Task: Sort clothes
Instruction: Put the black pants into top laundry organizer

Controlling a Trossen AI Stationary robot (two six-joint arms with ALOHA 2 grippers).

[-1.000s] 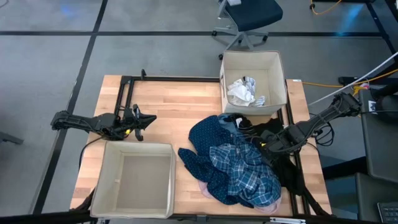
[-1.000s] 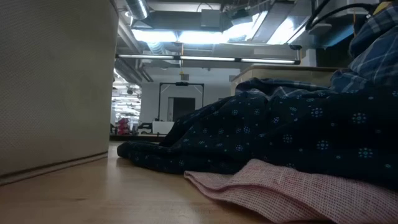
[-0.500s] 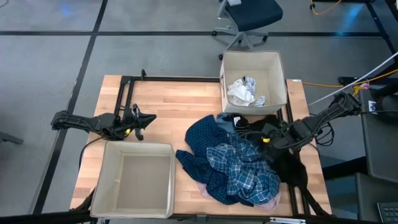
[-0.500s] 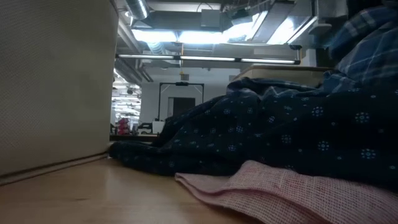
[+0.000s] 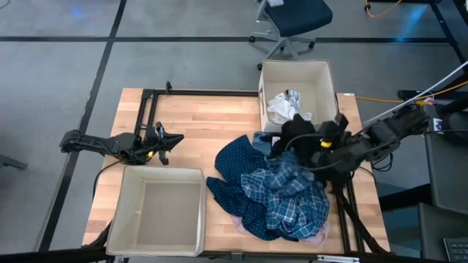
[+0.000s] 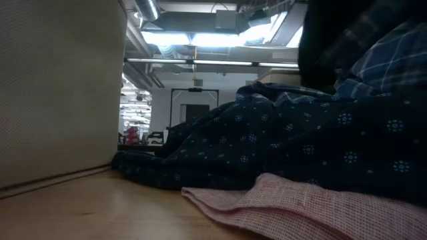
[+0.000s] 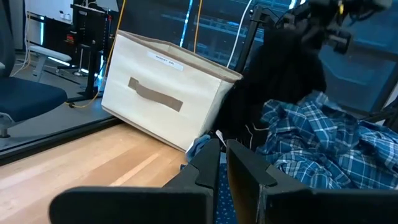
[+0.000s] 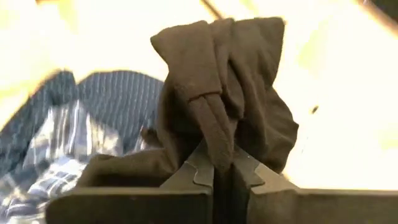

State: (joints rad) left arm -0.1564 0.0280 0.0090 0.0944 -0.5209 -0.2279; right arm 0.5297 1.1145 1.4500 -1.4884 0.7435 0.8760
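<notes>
Black garment (image 5: 296, 135) gripped by the right gripper (image 5: 322, 143) above the clothes pile (image 5: 274, 191).

Its jaws are pinched on the cloth beside the far box (image 5: 322, 77). The left gripper (image 5: 170, 140) is parked closed, empty. The box label (image 7: 166, 60) cannot be read.

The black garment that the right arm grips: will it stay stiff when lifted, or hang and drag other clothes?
Probably floppy: the black garment hangs in soft folds below the right end effector. It seems light, since a pinch holds it. It may drag the blue plaid shirt, which lies against it.
</notes>
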